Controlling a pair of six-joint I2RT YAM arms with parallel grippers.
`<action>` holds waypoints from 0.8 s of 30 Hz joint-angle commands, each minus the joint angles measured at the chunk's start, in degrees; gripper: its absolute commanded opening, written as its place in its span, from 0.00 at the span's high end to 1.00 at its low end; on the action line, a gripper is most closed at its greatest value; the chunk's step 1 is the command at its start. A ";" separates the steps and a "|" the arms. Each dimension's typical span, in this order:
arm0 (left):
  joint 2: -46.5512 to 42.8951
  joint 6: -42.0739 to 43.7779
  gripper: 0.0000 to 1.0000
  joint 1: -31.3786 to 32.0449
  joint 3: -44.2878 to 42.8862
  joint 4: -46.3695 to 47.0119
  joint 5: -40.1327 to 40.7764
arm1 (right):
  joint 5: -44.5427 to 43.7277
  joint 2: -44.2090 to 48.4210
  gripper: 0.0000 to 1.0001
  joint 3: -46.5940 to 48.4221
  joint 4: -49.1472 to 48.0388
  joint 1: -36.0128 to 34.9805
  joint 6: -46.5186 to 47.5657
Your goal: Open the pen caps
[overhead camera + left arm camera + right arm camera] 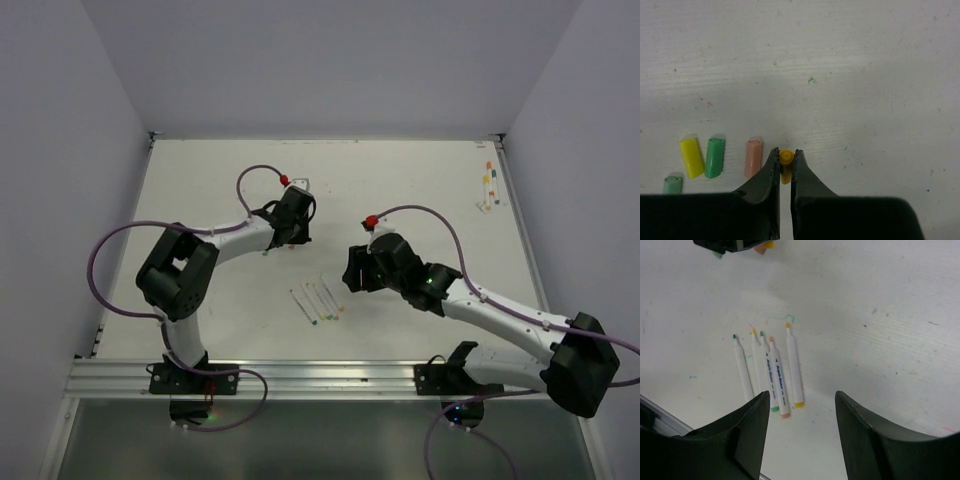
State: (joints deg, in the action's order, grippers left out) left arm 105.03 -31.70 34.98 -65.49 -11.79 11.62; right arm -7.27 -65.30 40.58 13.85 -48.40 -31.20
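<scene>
Left hand [786, 152]: pressed together, pinching an orange cap [786, 170] between the fingertips. The cap stands nearly on end, open mouth facing the wrist camera, low over the bench [865, 75]. Whether it touches the surface cannot be told.

Loose caps on the bench, left of that hand in its wrist view:
- a pink cap [753, 157], just beside the left finger
- a green cap [714, 157] and a yellow cap [691, 157], side by side, both tilted
- a pale green cap [672, 184], nearest the camera, partly cut off by the hand body

Right hand [802, 396]: spread wide, nothing between the fingers [752, 435]. It hangs above the bench, clear of the pens.

Pens [776, 372]: five white barrels lie flat in a loose row at mid-bench. Their coloured tips are bare and point away from the right wrist camera. The outer two sit slightly apart from the middle three, which lie close together. The barrel ends show green, pink and orange; the other two ends are hidden behind the left finger.

Overhead view: the left hand [292, 228] sits beyond the pens [315, 300], and the right hand [350, 270] is to their right. Far pens [488, 185] lie at the far right bench edge, well apart from both hands and too small to detail.
</scene>
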 commanded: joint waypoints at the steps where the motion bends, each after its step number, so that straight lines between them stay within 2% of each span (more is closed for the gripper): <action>1: 0.61 1.56 0.99 0.26 -1.74 -0.43 3.15 | -0.38 1.49 0.41 4.15 7.06 4.78 -0.97; 5: 1.40 1.64 0.97 0.26 -1.83 -0.07 3.24 | -2.57 -2.02 0.34 11.35 17.23 11.21 0.17; 8: 1.14 1.82 0.90 0.26 -1.74 0.10 3.32 | -7.83 -5.80 0.22 21.00 23.04 16.57 1.93; 10: 0.96 1.82 0.82 0.35 -1.48 0.19 3.85 | -11.87 -7.12 0.13 23.66 23.68 20.25 3.60; 12: 0.96 2.00 0.80 0.35 -1.39 0.28 3.85 | -13.21 -7.74 0.05 26.30 23.42 24.20 5.09; 14: 0.79 2.00 0.72 0.26 -0.87 0.63 3.94 | -13.39 -8.35 0.04 27.18 20.54 27.38 7.54; 17: 0.17 2.08 0.67 0.35 -0.34 1.33 3.06 | -11.03 -11.95 0.04 27.45 16.05 34.85 9.05; 18: -0.09 2.08 0.62 0.26 -0.25 1.51 2.89 | -9.53 -13.00 0.05 27.54 14.73 38.61 9.40; 20: -0.88 2.00 0.56 0.26 -0.16 1.60 3.06 | -5.94 -16.78 0.06 27.54 10.43 41.80 10.36; 24: -3.77 2.44 0.42 0.26 0.45 2.56 2.63 | -7.06 -23.20 0.09 28.77 4.89 47.16 13.79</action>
State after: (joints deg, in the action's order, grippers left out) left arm 105.67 -30.33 35.00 -65.34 -11.75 13.52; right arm -15.29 -85.49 66.87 25.28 -3.44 -21.54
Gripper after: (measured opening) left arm 0.553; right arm 0.917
